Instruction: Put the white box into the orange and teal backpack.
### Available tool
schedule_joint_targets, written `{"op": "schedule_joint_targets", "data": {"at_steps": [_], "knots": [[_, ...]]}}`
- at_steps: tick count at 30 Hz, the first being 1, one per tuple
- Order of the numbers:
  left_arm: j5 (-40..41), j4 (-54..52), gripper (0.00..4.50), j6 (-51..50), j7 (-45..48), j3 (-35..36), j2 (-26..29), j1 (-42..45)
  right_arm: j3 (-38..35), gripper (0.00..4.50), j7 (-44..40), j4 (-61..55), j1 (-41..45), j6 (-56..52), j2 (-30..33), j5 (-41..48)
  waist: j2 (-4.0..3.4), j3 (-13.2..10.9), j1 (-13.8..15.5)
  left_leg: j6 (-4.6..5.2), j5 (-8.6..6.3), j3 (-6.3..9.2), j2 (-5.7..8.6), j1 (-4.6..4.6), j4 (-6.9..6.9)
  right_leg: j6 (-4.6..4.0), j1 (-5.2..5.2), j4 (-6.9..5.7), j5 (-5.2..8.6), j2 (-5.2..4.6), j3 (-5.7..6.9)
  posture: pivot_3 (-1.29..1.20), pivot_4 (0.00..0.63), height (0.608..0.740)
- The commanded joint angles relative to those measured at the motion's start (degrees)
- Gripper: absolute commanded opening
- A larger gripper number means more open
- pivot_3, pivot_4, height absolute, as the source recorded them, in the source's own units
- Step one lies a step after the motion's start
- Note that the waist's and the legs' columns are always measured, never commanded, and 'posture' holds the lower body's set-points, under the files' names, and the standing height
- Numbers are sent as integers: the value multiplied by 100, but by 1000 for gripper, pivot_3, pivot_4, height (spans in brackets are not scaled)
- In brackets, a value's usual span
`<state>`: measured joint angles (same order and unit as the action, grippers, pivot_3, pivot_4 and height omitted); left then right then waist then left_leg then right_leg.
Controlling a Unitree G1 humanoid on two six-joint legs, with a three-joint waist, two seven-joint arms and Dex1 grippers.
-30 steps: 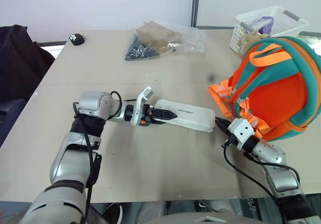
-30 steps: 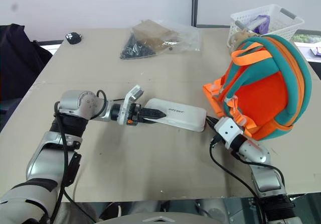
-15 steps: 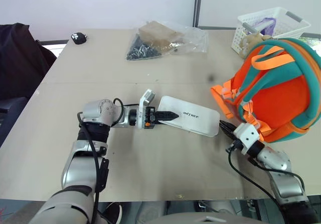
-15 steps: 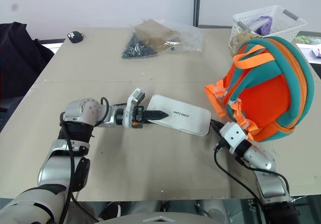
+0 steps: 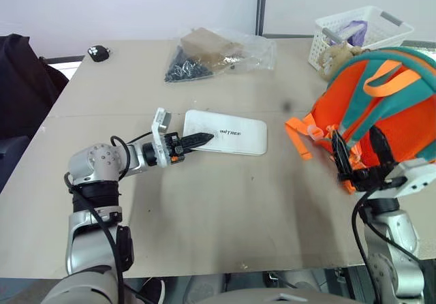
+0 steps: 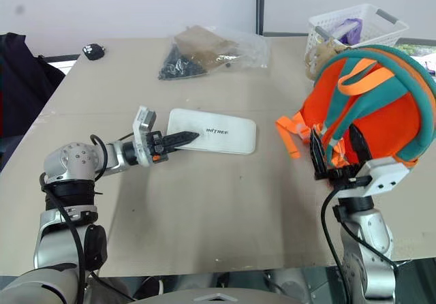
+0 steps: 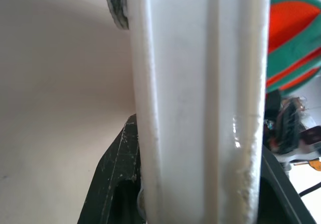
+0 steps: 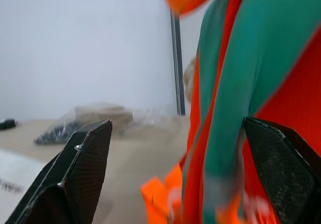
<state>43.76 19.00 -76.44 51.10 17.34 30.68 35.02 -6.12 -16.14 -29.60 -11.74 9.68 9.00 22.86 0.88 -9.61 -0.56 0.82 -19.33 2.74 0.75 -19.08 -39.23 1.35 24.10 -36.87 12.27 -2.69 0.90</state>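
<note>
Since a second ago I see the white box (image 5: 225,133) shifted toward my left across the bench (image 5: 218,208), well clear of the orange and teal backpack (image 5: 392,116), where before its far end sat just beside the bag's straps; my right gripper (image 5: 359,155) has risen from low at the backpack's base to stand in front of its orange face, and its jaws, pinched together earlier, now stand wide apart; the right wrist view shows the two black fingers (image 8: 80,174) spread with the teal trim and orange fabric between them, gripping nothing.

My left gripper (image 5: 197,140) has its jaws clamped on the near end of the white box; the left wrist view shows the box's white edge running up between the fingers; the box is held level just above the bench, lettering up, roughly mid-bench and nearer my left arm.

The backpack sits upright at the right side of the bench, orange straps (image 5: 303,130) trailing toward the box without reaching it; a white slatted basket (image 5: 354,31) stands behind it at the far right corner; a clear plastic bag (image 5: 218,53) with dark bits and something tan inside lies at the far middle; a small black object (image 5: 96,53) rests near the far left edge.
</note>
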Motion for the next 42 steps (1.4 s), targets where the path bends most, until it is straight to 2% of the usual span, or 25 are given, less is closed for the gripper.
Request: {"op": "schedule_joint_targets", "data": {"at_steps": [1,5,9,12,15,19,20,22,25,29,32,35,37,42], "knots": [[190,-457,1282,174,-119,113,-130,-119,-214,4163,748,-246,331,-321,-357,108,4,4,13,-2,1,17,0,-45,0,-2,37,-2,-1,0,17,0,150,725],[280,-686,1282,189,-282,182,-252,-221,-433,4163,621,-20,665,-547,-263,519,3,4,9,-3,2,13,4,-79,-9,-3,71,-10,-3,-8,15,0,150,725],[390,-827,1282,157,-408,239,-337,-251,-686,4163,399,482,1679,-884,66,1075,1,2,-23,-1,3,4,6,-74,-10,-3,70,-11,-3,-8,10,0,150,725],[431,-872,1282,177,-514,306,-396,-241,-970,4163,575,816,2389,-1210,337,1263,1,2,-20,-5,6,8,5,-73,-9,-5,70,-17,-3,0,10,0,150,725],[458,-905,1282,223,-602,329,-430,-260,-1165,4163,711,920,2711,-1545,504,1450,1,2,-9,-5,6,11,4,-75,-7,-6,73,-23,-4,-2,12,0,150,725],[557,-1017,1282,304,-807,480,-578,-325,-1287,2853,674,918,2907,-1671,563,1609,1,2,-12,-3,5,8,4,-82,-5,-5,77,-15,-4,-5,12,0,150,725],[588,-1030,1282,327,-878,543,-621,-334,-1281,2277,724,895,2962,-1753,567,1624,1,2,-18,-3,5,7,4,-83,-5,-4,78,-13,-4,-5,11,0,150,725],[633,-1081,1282,374,-992,626,-677,-366,-1267,1488,832,866,3050,-1891,582,1618,1,2,-24,-3,5,5,4,-82,-5,-4,80,-13,-5,-6,8,0,150,725],[695,-1191,1282,380,-1086,704,-707,-444,-1201,44,867,815,3120,-2040,566,1649,1,2,-23,-3,5,6,4,-81,-5,-4,81,-19,-5,-5,8,0,150,725],[761,-1270,1282,552,-1278,875,-743,-499,-997,44,395,647,3230,-2736,678,2485,1,2,-27,-3,5,5,4,-77,-6,-6,81,-27,-6,-5,6,0,150,725],[774,-1168,1282,804,-1442,1023,-787,-435,-824,44,-410,268,3234,-3490,999,3743,0,2,-25,-3,5,7,4,-77,-6,-7,82,-28,-6,-5,7,0,150,725],[761,-1120,1282,1033,-1520,1034,-815,-441,-970,44,-881,-33,3228,-4145,1403,5280,1,1,-16,-2,4,10,4,-80,-6,-7,81,-23,-6,-4,10,0,150,725],[718,-1036,1282,1205,-1569,1047,-846,-449,-1142,44,-1057,-23,3148,-4449,1696,5972,1,1,-8,1,3,10,5,-86,-6,-6,81,-15,-7,-7,12,0,150,725],[468,-823,1282,1843,-1733,964,-969,-449,-1390,44,-1356,183,2820,-4850,2268,6585,2,1,12,5,0,12,5,-92,-6,-5,81,-5,-7,-10,21,0,150,725]]}}
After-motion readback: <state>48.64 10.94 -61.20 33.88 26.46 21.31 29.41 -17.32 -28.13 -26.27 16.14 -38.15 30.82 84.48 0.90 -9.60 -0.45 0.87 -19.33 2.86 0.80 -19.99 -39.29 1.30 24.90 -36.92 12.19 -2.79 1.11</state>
